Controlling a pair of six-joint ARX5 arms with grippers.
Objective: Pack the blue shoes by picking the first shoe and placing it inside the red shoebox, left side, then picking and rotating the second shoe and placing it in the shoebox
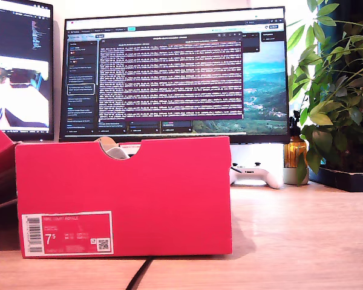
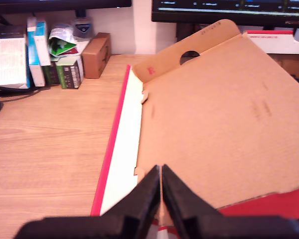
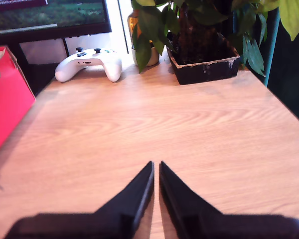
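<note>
Upright red shoebox [image 1: 169, 193] on desk [image 1: 302, 241]

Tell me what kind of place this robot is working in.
Most likely a home office or desk setup: a wooden desk with two computer monitors behind the red shoebox, a white game controller, and a potted plant.

Shoebox [image 1: 124, 196]: stands on the desk [image 1: 290, 241] toward the exterior view's left, in front of the monitor [image 1: 175, 75].
Second monitor [image 1: 19, 69]: behind, at the exterior view's left edge.
Game controller [image 1: 256, 176]: on the desk behind the shoebox, toward the exterior view's right, below the monitor.
Potted plant [image 1: 336, 90]: at the exterior view's right, beside the controller.
Cable [image 1: 138, 277]: on the desk in front of the shoebox.
Box lid [image 2: 224, 114]: lies open before my first end effector [image 2: 161, 186].
Small boxes [image 2: 50, 55]: against the wall, beyond the lid in the first wrist view.
</note>
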